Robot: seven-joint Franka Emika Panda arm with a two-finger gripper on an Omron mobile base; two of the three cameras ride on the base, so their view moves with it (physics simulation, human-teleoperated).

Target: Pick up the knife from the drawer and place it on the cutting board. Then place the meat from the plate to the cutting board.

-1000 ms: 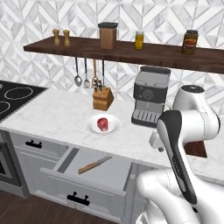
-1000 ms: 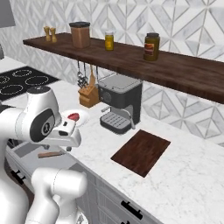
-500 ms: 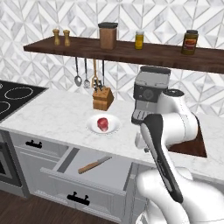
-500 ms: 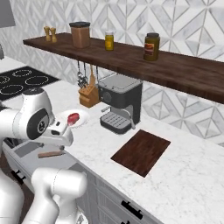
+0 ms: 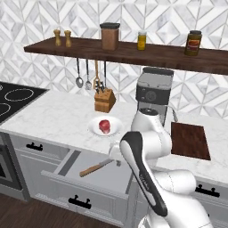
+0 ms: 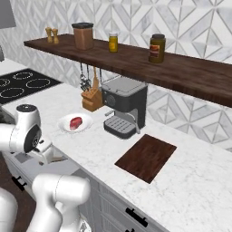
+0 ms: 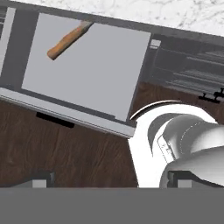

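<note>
One knife (image 7: 69, 40) is lying at eleven o'clock from the claw, handle pointing toward seven; whether the claw is spread I cannot tell.

The arm has swung left and down, bringing its tool (image 5: 116, 156) over the open drawer (image 5: 107, 176).

We can read no text, brand, number or sign anywhere. The dark jar (image 5: 193, 42) on the shelf (image 5: 133, 51) carries a red-and-yellow label, but its lettering is too small and blurred for us to make out. The coffee machine (image 5: 152, 89) shows no legible marking either.
</note>
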